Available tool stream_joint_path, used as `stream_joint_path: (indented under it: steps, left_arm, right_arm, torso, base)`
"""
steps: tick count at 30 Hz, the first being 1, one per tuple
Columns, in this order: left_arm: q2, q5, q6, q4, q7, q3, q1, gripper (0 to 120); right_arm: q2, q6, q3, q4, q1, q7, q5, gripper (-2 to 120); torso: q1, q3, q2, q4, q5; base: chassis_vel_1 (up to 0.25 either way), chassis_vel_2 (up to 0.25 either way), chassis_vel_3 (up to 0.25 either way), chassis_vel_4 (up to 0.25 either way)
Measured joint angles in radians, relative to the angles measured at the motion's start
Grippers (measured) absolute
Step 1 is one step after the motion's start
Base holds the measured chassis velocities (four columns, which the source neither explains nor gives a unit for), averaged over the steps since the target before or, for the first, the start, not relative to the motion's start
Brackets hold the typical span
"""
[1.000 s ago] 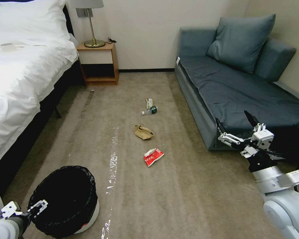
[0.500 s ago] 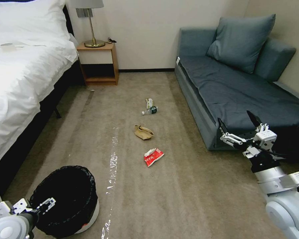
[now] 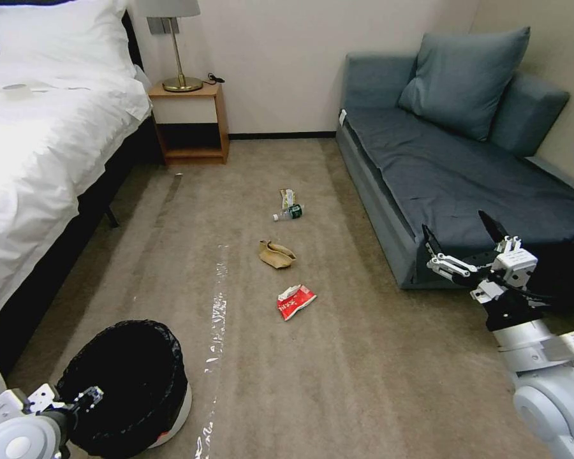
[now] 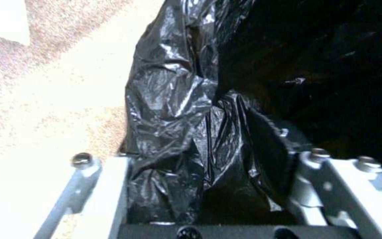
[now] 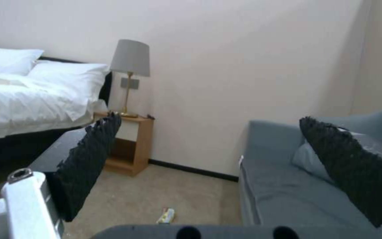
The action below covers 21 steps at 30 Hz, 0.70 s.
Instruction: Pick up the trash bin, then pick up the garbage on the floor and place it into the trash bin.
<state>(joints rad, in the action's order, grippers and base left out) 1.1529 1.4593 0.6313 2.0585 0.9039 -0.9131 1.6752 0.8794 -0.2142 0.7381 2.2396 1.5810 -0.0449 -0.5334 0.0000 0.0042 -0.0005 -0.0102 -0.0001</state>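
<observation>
Left end effector [image 3: 89,396] straddles, w/ spread fingers, trash bin's [image 3: 175,408] crinkled glossy-black liner rim.

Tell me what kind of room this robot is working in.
Most likely a hotel room or bedroom: a bed made up in white linen, a wooden nightstand with a lamp beside it, and a blue-grey sofa along the opposite wall, all on beige carpet.

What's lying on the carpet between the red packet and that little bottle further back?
In the head view, a crumpled tan paper bag lies between the red-and-white packet and the small bottle; otherwise the carpet there is bare.
</observation>
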Motion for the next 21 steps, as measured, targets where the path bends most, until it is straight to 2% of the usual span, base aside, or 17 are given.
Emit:
stream_joint_path:
  steps: [1, 5, 6, 9, 10, 15, 16, 18, 19, 20, 21]
  left_arm:
    - [0.000, 0.002, 0.000, -0.001, -0.002, 0.000, 0.001, 36]
    - [0.000, 0.003, 0.000, -0.003, -0.007, 0.000, 0.000, 29]
    - [-0.001, 0.003, 0.000, -0.003, -0.015, 0.001, 0.001, 20]
    - [-0.001, 0.003, -0.002, -0.002, -0.031, 0.004, 0.000, 12]
    - [-0.001, 0.002, -0.003, 0.001, -0.043, 0.005, -0.001, 4]
    - [-0.002, -0.003, -0.003, 0.013, -0.052, 0.006, 0.001, 1]
    - [-0.002, -0.007, 0.001, 0.031, -0.060, 0.007, 0.007, 1]
    - [-0.002, -0.017, 0.000, 0.054, -0.070, 0.001, 0.013, 1]
    - [-0.002, -0.020, 0.000, 0.057, -0.072, -0.001, 0.013, 1]
    - [-0.002, -0.048, -0.006, 0.079, -0.087, -0.010, 0.016, 1]
    - [-0.002, -0.048, -0.006, 0.079, -0.087, -0.010, 0.016, 1]
  right_arm:
    - [-0.001, 0.000, 0.005, 0.002, 0.002, 0.000, -0.002, 100]
    - [-0.002, 0.000, 0.012, 0.003, 0.008, 0.000, -0.003, 100]
    - [0.000, 0.000, 0.017, 0.004, 0.014, 0.000, -0.003, 100]
    - [0.003, -0.001, 0.021, 0.005, 0.018, 0.001, -0.003, 100]
    - [0.005, -0.001, 0.023, 0.005, 0.017, 0.001, -0.005, 100]
    - [0.007, 0.002, 0.025, 0.005, 0.013, -0.002, -0.021, 100]
    - [0.009, 0.004, 0.025, 0.005, 0.009, -0.005, -0.027, 100]
    - [0.012, 0.006, 0.025, 0.005, 0.003, -0.007, -0.030, 100]
    - [0.012, 0.006, 0.025, 0.005, 0.002, -0.007, -0.030, 100]
    - [0.014, 0.009, 0.025, 0.005, -0.004, -0.010, -0.034, 100]
    - [0.014, 0.009, 0.025, 0.005, -0.004, -0.010, -0.034, 100]
  torso:
    - [0.000, 0.000, 0.000, 0.0001, -0.0001]
    - [0.000, 0.000, 0.000, 0.0002, -0.0003]
    - [0.000, 0.000, 0.000, 0.0002, -0.0005]
    - [0.000, 0.000, 0.000, 0.0000, -0.0008]
    - [0.000, 0.000, 0.000, -0.0003, -0.0015]
    - [0.000, 0.000, 0.000, -0.0005, -0.0022]
    - [0.000, 0.001, 0.000, -0.0007, -0.0035]
    - [0.000, 0.001, 0.000, -0.0008, -0.0038]
    - [0.000, 0.001, 0.000, -0.0009, -0.0036]
    - [0.000, 0.001, 0.000, -0.0009, -0.0011]
    - [0.000, 0.001, 0.000, -0.0009, -0.0011]
  base:
    - [0.000, 0.000, 0.000, 0.000]
    - [0.000, 0.000, 0.000, 0.000]
    - [0.000, 0.000, 0.000, 0.000]
    - [0.000, 0.000, 0.000, 0.000]
    - [0.000, 0.000, 0.000, 0.000]
    - [0.000, 0.000, 0.000, 0.000]
    - [0.000, 0.000, 0.000, 0.000]
    - [0.000, 0.000, 0.000, 0.000]
    - [0.000, 0.000, 0.000, 0.000]
    - [0.000, 0.000, 0.000, 0.000]
    - [0.000, 0.000, 0.000, 0.000]
